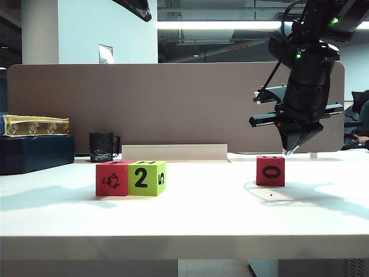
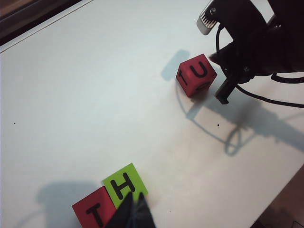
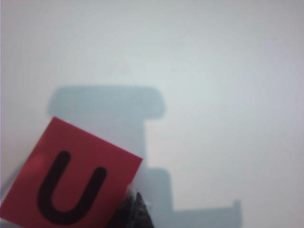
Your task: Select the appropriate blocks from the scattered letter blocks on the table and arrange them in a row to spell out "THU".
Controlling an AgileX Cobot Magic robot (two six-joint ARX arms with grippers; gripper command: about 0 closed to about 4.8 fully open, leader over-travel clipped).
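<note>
R gripper (image 1: 294,151): your R jaws are together, nothing in them. Tip hangs just above the U block's back right corner, w/ a small gap in the ext view. Wrist cam shows the closed tip (image 3: 137,209) beside the U face edge; can't tell if it touches.
L gripper (image 2: 134,211): your L fingers look pressed together, empty. Tip sits high above the T/H pair, not touching. Seen at the top edge of the ext view.
U block (image 1: 270,170): red, alone on the table, right under your R tip. U faces up (image 2: 195,74), "0" faces the ext cam. Well apart from the other two.
H block (image 1: 147,178): lime green, well below your L tip. H on top (image 2: 124,185), "2" toward ext cam, "5" on its side. Touching the T block.
T block (image 1: 113,178): red, T on top (image 2: 95,213), animal pic toward ext cam. Well below your L tip, flush against H block on the side away from U.
Table (image 1: 190,219): white; all 3 blocks rest on it.
Row: T+H joined, U apart from them, off toward your R gripper.
Bkgd: mug (image 1: 102,146) & panel (image 1: 173,104) behind, far from both tips.
</note>
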